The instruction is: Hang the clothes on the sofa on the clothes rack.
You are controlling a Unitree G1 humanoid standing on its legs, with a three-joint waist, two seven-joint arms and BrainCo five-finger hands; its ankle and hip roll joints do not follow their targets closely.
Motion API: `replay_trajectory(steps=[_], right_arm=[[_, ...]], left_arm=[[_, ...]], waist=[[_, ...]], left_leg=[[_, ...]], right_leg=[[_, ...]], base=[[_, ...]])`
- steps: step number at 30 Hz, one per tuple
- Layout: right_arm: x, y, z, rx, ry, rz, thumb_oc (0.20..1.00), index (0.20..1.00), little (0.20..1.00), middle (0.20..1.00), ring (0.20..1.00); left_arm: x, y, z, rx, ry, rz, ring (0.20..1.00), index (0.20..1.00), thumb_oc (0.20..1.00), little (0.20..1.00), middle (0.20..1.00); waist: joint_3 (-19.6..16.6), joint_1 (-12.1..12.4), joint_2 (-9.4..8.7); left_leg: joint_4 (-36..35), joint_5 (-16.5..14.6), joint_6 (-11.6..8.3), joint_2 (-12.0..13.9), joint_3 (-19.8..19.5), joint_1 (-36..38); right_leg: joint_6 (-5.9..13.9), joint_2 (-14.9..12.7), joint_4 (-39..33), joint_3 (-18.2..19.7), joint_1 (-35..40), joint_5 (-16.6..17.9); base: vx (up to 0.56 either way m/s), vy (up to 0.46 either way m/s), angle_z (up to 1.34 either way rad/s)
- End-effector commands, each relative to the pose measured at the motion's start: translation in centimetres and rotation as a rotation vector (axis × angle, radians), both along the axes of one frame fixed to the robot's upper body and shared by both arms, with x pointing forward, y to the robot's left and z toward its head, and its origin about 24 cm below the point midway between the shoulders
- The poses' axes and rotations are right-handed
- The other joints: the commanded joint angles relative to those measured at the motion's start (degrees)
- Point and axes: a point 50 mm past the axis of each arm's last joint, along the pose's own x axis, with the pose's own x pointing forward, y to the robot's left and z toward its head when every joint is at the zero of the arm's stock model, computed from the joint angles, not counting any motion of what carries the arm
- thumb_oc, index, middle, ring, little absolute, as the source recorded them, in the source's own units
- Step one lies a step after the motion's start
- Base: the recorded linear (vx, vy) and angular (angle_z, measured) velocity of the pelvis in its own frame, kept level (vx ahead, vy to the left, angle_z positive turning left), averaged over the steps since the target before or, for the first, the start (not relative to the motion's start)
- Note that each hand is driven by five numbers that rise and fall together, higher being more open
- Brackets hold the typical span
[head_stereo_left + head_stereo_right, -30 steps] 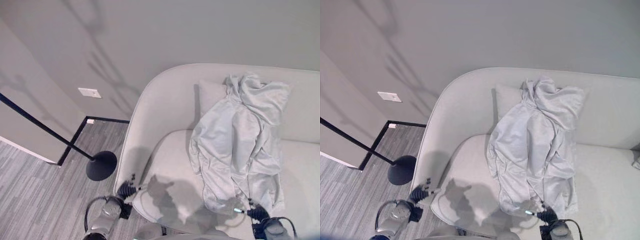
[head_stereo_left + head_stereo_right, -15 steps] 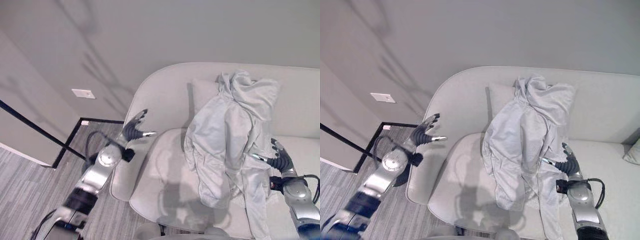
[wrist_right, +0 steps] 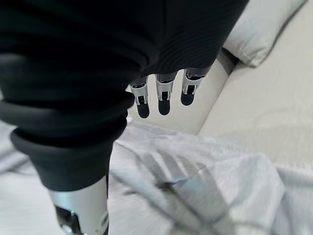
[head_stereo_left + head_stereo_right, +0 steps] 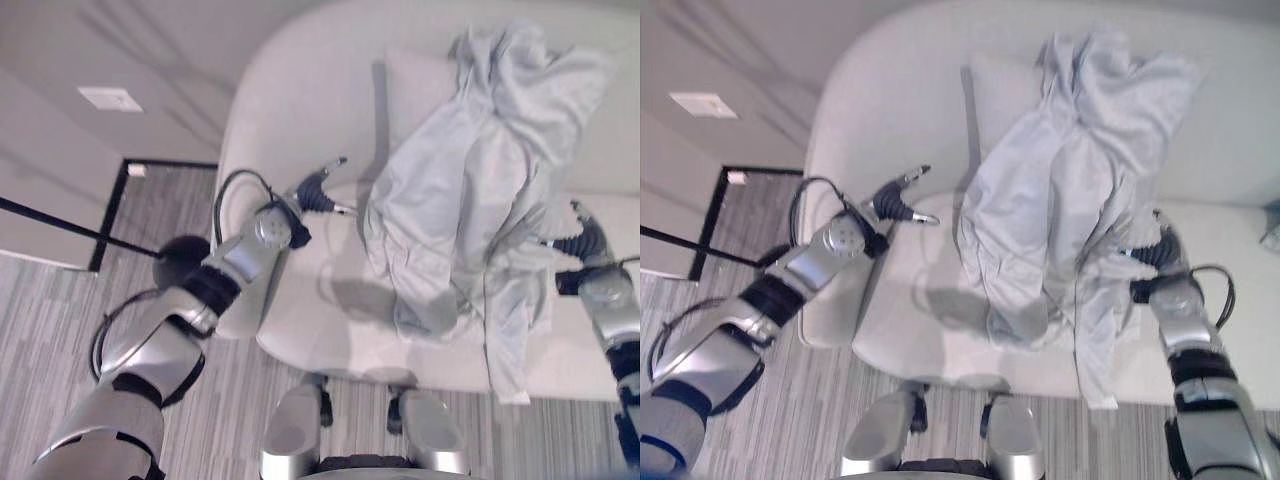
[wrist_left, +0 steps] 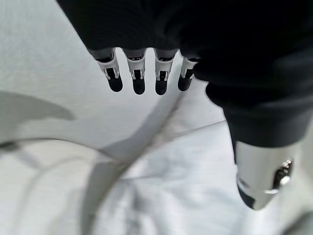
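We count one garment: a pale grey hoodie [image 4: 480, 190] draped down the sofa [image 4: 300, 120], its bunched hood and upper part lying against the backrest and over a cushion [image 4: 415, 90], its lower part spilling across the seat toward the front edge. One loose flap hangs over that front edge on the right.

We see two hands, one on each side of the hoodie. The left hand [image 4: 318, 190] is over the seat's left part, just beside the garment's left edge; its fingers [image 5: 138, 78] are straight and spread, the thumb [image 5: 261, 169] held apart, and nothing is in it. In its wrist view the seat fabric and the seam where seat meets backrest lie past the fingertips. The right hand [image 4: 582, 240] is at the garment's right edge, near the folds; its fingers [image 3: 164, 98] are also extended and loose, the thumb [image 3: 80, 215] apart, gripping nothing, with crumpled cloth showing just beyond them. A second cushion [image 3: 266, 27] shows at the sofa's right end.

Off the sofa's left arm, on the striped grey floor [image 4: 60, 330], stands one thin black pole [image 4: 70, 228] on a round black base [image 4: 180, 250]. One white wall plate [image 4: 110, 98] sits on the wall.
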Motion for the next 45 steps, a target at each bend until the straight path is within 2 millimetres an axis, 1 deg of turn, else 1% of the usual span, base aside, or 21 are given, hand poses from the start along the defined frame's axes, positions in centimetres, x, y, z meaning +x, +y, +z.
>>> replay_trajectory(steps=[1, 5, 6, 7, 8, 9, 11, 12, 18, 21, 22, 24, 26, 29, 30, 31, 33, 36, 38, 41, 45], right_arm=[[0.2, -1.3, 6.3, -0.106, -0.171, -0.014, 1.000, 1.000, 1.000, 1.000, 1.000], [1.2, -1.2, 9.2, -0.160, -0.200, -0.032, 1.000, 1.000, 1.000, 1.000, 1.000], [1.3, -1.2, 10.4, -0.179, -0.221, -0.039, 1.000, 1.000, 1.000, 1.000, 1.000], [1.4, -1.3, 11.6, -0.196, -0.239, -0.048, 1.000, 1.000, 1.000, 1.000, 1.000], [1.4, -1.3, 11.7, -0.197, -0.240, -0.047, 1.000, 1.000, 1.000, 1.000, 1.000], [1.6, -1.1, 12.5, -0.211, -0.254, -0.049, 1.000, 1.000, 1.000, 1.000, 1.000], [1.7, -1.1, 13.8, -0.236, -0.271, -0.055, 1.000, 1.000, 1.000, 1.000, 1.000], [1.6, -1.2, 14.2, -0.243, -0.279, -0.058, 1.000, 1.000, 1.000, 1.000, 1.000], [1.4, -0.8, 15.1, -0.250, -0.329, -0.044, 1.000, 1.000, 1.000, 1.000, 1.000], [1.1, -0.2, 15.3, -0.235, -0.389, -0.011, 1.000, 1.000, 1.000, 1.000, 1.000], [1.0, -0.4, 15.1, -0.232, -0.387, -0.014, 1.000, 1.000, 1.000, 1.000, 1.000], [0.2, 0.6, 13.9, -0.240, -0.420, 0.049, 1.000, 1.000, 1.000, 1.000, 1.000], [-0.7, 0.8, 13.5, -0.210, -0.478, 0.066, 1.000, 1.000, 1.000, 1.000, 1.000], [-2.8, 0.3, 12.4, -0.203, -0.544, 0.038, 1.000, 1.000, 1.000, 1.000, 1.000], [-3.0, 0.2, 12.2, -0.202, -0.541, 0.033, 1.000, 1.000, 1.000, 1.000, 1.000], [-4.2, -0.4, 11.6, -0.198, -0.570, -0.005, 1.000, 1.000, 1.000, 1.000, 1.000], [-5.2, -1.2, 10.9, -0.200, -0.575, -0.051, 1.000, 1.000, 1.000, 1.000, 1.000], [-6.2, -2.5, 10.7, -0.215, -0.582, -0.125, 1.000, 1.000, 1.000, 1.000, 1.000], [-6.6, -3.3, 10.7, -0.213, -0.583, -0.161, 1.000, 1.000, 1.000, 1.000, 1.000], [-6.9, -4.6, 10.1, -0.191, -0.555, -0.217, 1.000, 1.000, 1.000, 1.000, 1.000], [-7.1, -5.3, 9.8, -0.213, -0.509, -0.240, 1.000, 1.000, 1.000, 1.000, 1.000]], left_arm=[[0.6, -1.9, 4.4, -0.033, -0.160, -0.031, 1.000, 1.000, 1.000, 1.000, 1.000], [1.4, -1.5, 7.1, -0.024, -0.212, 0.024, 1.000, 1.000, 1.000, 1.000, 1.000], [1.6, -1.5, 7.8, -0.022, -0.229, 0.034, 1.000, 1.000, 1.000, 1.000, 1.000], [1.6, -1.5, 9.2, -0.024, -0.265, 0.045, 1.000, 1.000, 1.000, 1.000, 1.000], [1.6, -1.5, 9.3, -0.025, -0.266, 0.046, 1.000, 1.000, 1.000, 1.000, 1.000], [1.8, -1.6, 9.9, -0.016, -0.277, 0.057, 1.000, 1.000, 1.000, 1.000, 1.000], [1.8, -1.5, 11.5, -0.004, -0.324, 0.077, 1.000, 1.000, 1.000, 1.000, 1.000], [1.7, -1.6, 12.1, 0.005, -0.339, 0.079, 1.000, 1.000, 1.000, 1.000, 1.000], [1.5, -2.3, 13.2, -0.002, -0.380, 0.065, 1.000, 1.000, 1.000, 1.000, 1.000], [1.1, -2.5, 13.6, -0.011, -0.409, 0.048, 1.000, 1.000, 1.000, 1.000, 1.000], [1.1, -2.6, 13.5, -0.008, -0.408, 0.045, 1.000, 1.000, 1.000, 1.000, 1.000], [0.4, -3.1, 13.4, -0.029, -0.434, -0.006, 1.000, 1.000, 1.000, 1.000, 1.000], [0.1, -2.9, 12.9, -0.038, -0.436, -0.025, 1.000, 1.000, 1.000, 1.000, 1.000], [-0.5, -3.0, 12.2, -0.075, -0.442, -0.058, 1.000, 1.000, 1.000, 1.000, 1.000], [-0.5, -3.1, 12.1, -0.073, -0.440, -0.062, 1.000, 1.000, 1.000, 1.000, 1.000], [-0.8, -3.4, 11.4, -0.081, -0.432, -0.084, 1.000, 1.000, 1.000, 1.000, 1.000], [-0.8, -3.5, 10.8, -0.092, -0.421, -0.091, 1.000, 1.000, 1.000, 1.000, 1.000], [-0.8, -3.6, 10.6, -0.098, -0.419, -0.093, 1.000, 1.000, 1.000, 1.000, 1.000], [-0.8, -3.8, 10.5, -0.106, -0.419, -0.095, 1.000, 1.000, 1.000, 1.000, 1.000], [-0.9, -4.4, 10.3, -0.137, -0.413, -0.107, 1.000, 1.000, 1.000, 1.000, 1.000], [-1.0, -4.9, 10.2, -0.147, -0.412, -0.118, 1.000, 1.000, 1.000, 1.000, 1.000]], waist=[[-1.36, 2.47, 3.02], [-1.36, 2.28, 2.88], [-1.36, 2.26, 2.74], [-1.36, 2.22, 2.56], [-1.36, 2.17, 2.59], [-1.36, 2.15, 2.47], [-1.36, 2.15, 2.24], [-1.36, 2.07, 2.24], [-1.36, 1.59, 2.22], [-1.36, 1.31, 2.16], [-1.36, 1.49, 2.07], [-1.36, 1.20, 1.98], [-1.36, 0.93, 2.00], [-1.36, 0.58, 2.16], [-1.36, 0.77, 2.16], [-1.36, 0.59, 2.31], [-1.36, 0.43, 2.46], [-1.36, 0.16, 2.60], [-1.36, 0.09, 2.74], [-1.36, -0.06, 3.12], [-1.36, 0.00, 3.42]], left_leg=[[0.07, -6.63, -3.73, 5.43, -0.28, 7.14], [0.07, -6.14, -4.41, 6.02, -0.70, 2.62], [0.07, -6.07, -4.61, 6.21, -0.91, 1.30], [0.07, -6.04, -4.80, 6.41, -1.21, -0.17], [0.07, -6.02, -4.80, 6.41, -1.20, -0.28], [0.07, -5.99, -4.86, 6.52, -1.25, -1.16], [0.07, -5.94, -4.99, 6.74, -1.50, -2.75], [0.07, -5.91, -5.06, 6.78, -1.65, -3.32], [0.07, -6.04, -5.08, 6.88, -1.85, -4.72], [0.07, -6.17, -4.96, 6.85, -1.84, -4.64], [0.07, -6.17, -4.96, 6.86, -1.89, -4.56], [0.07, -6.31, -4.76, 6.77, -2.00, -4.18], [0.07, -6.42, -4.62, 6.71, -2.00, -3.62], [0.07, -6.55, -4.42, 6.60, -2.05, -2.61], [0.07, -6.55, -4.41, 6.60, -2.12, -2.47], [0.07, -6.63, -4.28, 6.50, -2.18, -1.84], [0.07, -6.70, -4.20, 6.48, -2.21, -1.26], [0.07, -6.74, -4.16, 6.42, -2.21, -0.91], [0.07, -6.81, -4.20, 6.39, -2.22, -0.82], [0.07, -6.93, -4.29, 6.37, -2.24, -1.02], [0.07, -7.05, -4.36, 6.40, -2.33, -1.16]], right_leg=[[0.30, -3.47, 0.44, -0.19, -6.15, -0.95], [0.08, -4.11, 0.44, 0.51, -10.32, -0.66], [0.08, -4.22, 0.44, 0.71, -11.57, -0.46], [-0.01, -4.37, 0.44, 0.96, -12.97, -0.28], [-0.02, -4.37, 0.44, 0.97, -13.09, -0.26], [-0.03, -4.46, 0.44, 1.06, -13.88, -0.21], [-0.09, -4.54, 0.44, 1.32, -15.31, -0.11], [-0.07, -4.62, 0.44, 1.36, -15.86, 0.02], [-0.02, -4.61, 0.44, 1.48, -17.19, 0.20], [0.05, -4.58, 0.44, 1.36, -17.29, 0.34], [0.06, -4.58, 0.44, 1.31, -17.17, 0.33], [0.18, -4.49, 0.44, 1.23, -16.90, 0.39], [0.23, -4.48, 0.44, 1.11, -16.42, 0.30], [0.38, -4.44, 0.44, 0.85, -15.44, 0.05], [0.39, -4.45, 0.44, 0.78, -15.26, 0.02], [0.43, -4.45, 0.44, 0.50, -14.69, -0.11], [0.49, -4.48, 0.44, 0.33, -14.20, -0.25], [0.57, -4.55, 0.44, 0.17, -13.96, -0.27], [0.62, -4.58, 0.44, 0.12, -13.86, -0.27], [0.68, -4.61, 0.44, 0.19, -14.08, -0.20], [0.73, -4.57, 0.44, 0.31, -14.27, -0.09]], base=[[-0.04, -0.022, 0.01], [-0.05, -0.032, 0.01], [-0.04, -0.045, 0.05], [-0.03, -0.039, 0.05], [-0.03, -0.041, 0.03], [0.00, 0.000, 0.00], [-0.03, -0.044, 0.00], [0.00, 0.000, 0.00], [0.00, 0.000, 0.00], [0.00, 0.000, 0.00], [0.00, 0.000, 0.00], [0.01, -0.017, 0.00], [0.02, -0.011, 0.01], [0.04, -0.018, 0.01], [0.04, -0.017, 0.02], [0.03, -0.017, 0.02], [0.02, -0.011, 0.01], [0.01, -0.006, 0.01], [0.00, 0.000, 0.00], [0.00, 0.000, 0.00], [0.00, 0.000, 0.00]])
